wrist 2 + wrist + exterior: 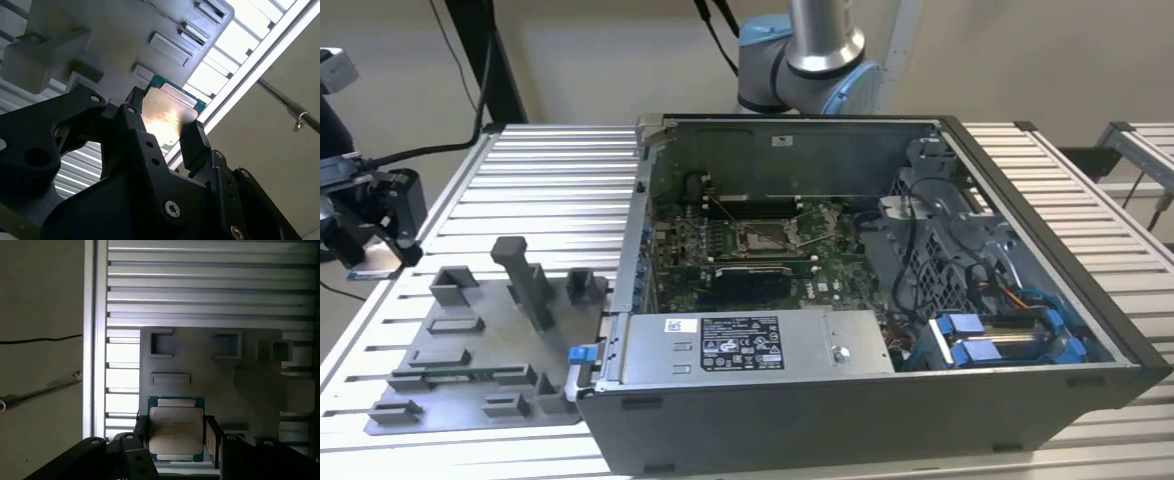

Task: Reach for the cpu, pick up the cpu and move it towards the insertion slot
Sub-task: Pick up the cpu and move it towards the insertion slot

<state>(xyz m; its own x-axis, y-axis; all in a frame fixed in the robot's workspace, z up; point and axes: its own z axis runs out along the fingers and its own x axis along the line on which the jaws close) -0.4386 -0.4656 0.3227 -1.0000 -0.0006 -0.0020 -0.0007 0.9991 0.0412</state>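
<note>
The cpu (176,432), a small flat square chip with a silvery face and a green rim, sits between my gripper's (176,439) two black fingers, which are shut on its opposite edges. In the second wrist view the cpu (167,116) glints with reflected light inside the gripper (164,125). In the exterior view the gripper (374,262) hangs at the exterior view's far left, over the table's edge, with the cpu (371,272) at its tips above the table. The insertion slot (763,237), a silver-framed socket on the green board, lies inside the open computer case, far from the gripper.
A grey fixture plate (467,375) with upright blocks lies on the slatted metal table (540,170) between the gripper and the case. The open computer case (881,400) has tall walls, a power supply at the front and cable bundles on the exterior view's right.
</note>
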